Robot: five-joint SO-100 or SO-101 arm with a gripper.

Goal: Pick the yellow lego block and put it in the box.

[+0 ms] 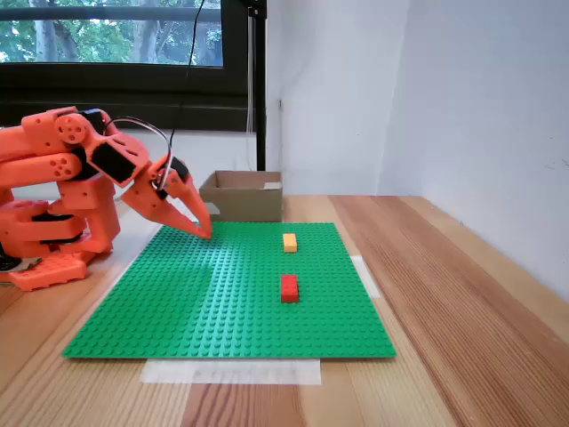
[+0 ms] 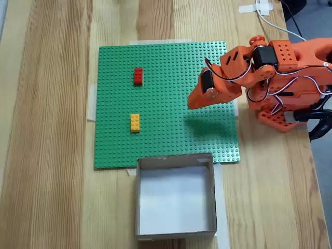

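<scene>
In a fixed view, a strip of white tape (image 1: 231, 371) on the desk (image 1: 462, 294) lies nearest the camera, at the front edge of the green baseplate (image 1: 222, 302). On the plate a red brick (image 1: 289, 287) sits in front of the yellow lego block (image 1: 290, 242), and the box (image 1: 242, 197) stands behind the plate's far edge. The orange jaws (image 1: 203, 229) point down at the plate's far left part, drawn together and holding nothing; the yellow block lies to their right, well apart.

In the other fixed view, looking down, the jaws (image 2: 193, 104) taper to one point. The yellow lego block (image 2: 135, 122) lies to their left, slightly lower in the picture, its long axis running toward the box (image 2: 176, 226). The reach must cross the plate's bare middle.
</scene>
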